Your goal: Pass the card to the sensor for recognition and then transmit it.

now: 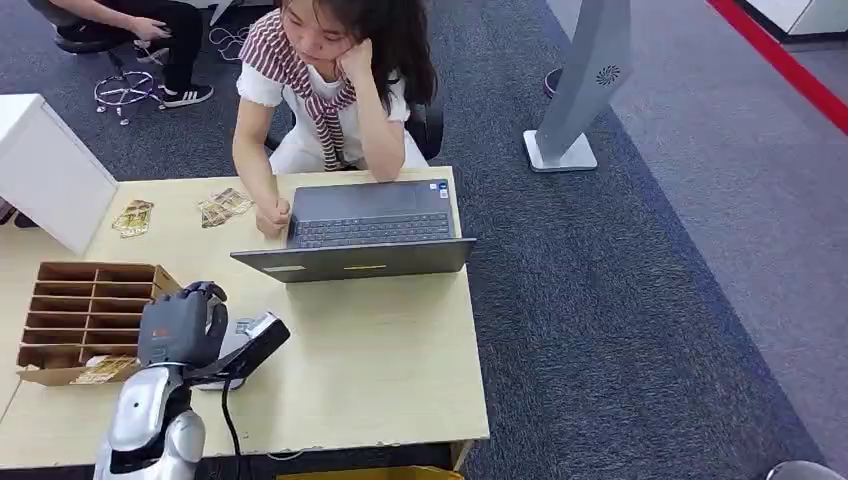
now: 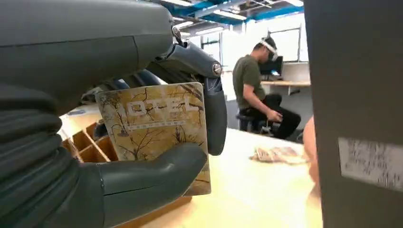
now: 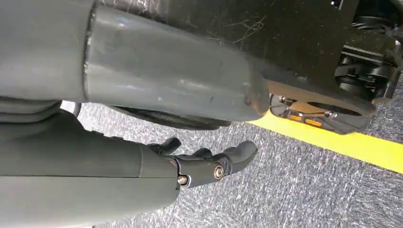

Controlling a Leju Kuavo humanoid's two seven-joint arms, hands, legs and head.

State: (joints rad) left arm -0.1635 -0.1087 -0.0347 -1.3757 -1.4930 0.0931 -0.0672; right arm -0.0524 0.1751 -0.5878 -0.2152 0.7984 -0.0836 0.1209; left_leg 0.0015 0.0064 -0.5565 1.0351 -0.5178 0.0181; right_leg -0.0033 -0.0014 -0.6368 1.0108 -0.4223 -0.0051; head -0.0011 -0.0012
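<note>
Held close before the left wrist camera, the card [image 2: 157,128] is a tan-and-gold piece printed with bare branches and pale letters that seem to read "HOTEL", though the first letter is faint among the branches. The left hand [image 2: 142,142] pinches it: the thick grey thumb [image 2: 152,173] presses across the card's lower face while the darker fingers [image 2: 216,114] curl round its far edge.

From the head view, the left hand [image 1: 182,325] sits above the near left part of the light wooden table [image 1: 400,350], its back to the camera so the card itself is hidden there. Just beside the hand, on the side toward the laptop, stands the sensor [image 1: 250,345], a small grey-white device partly hidden beneath the dark wrist camera, whose black cable runs off the table's near edge. On the hand's other side lies a brown cardboard organizer [image 1: 85,305] with rows of compartments; a card-like piece [image 1: 102,370] rests at its near edge.

Beyond the sensor an open grey laptop [image 1: 365,230] faces a seated person [image 1: 330,90], who leans on one hand. Two small heaps of similar cards [image 1: 225,207] [image 1: 133,217] lie at the table's far side, left of the laptop. A white box [image 1: 45,170] stands at the far left corner.

The right hand [image 3: 209,164] hangs over grey carpet beside a yellow floor stripe [image 3: 351,145], holding nothing, its fingers loosely extended and slightly apart.
</note>
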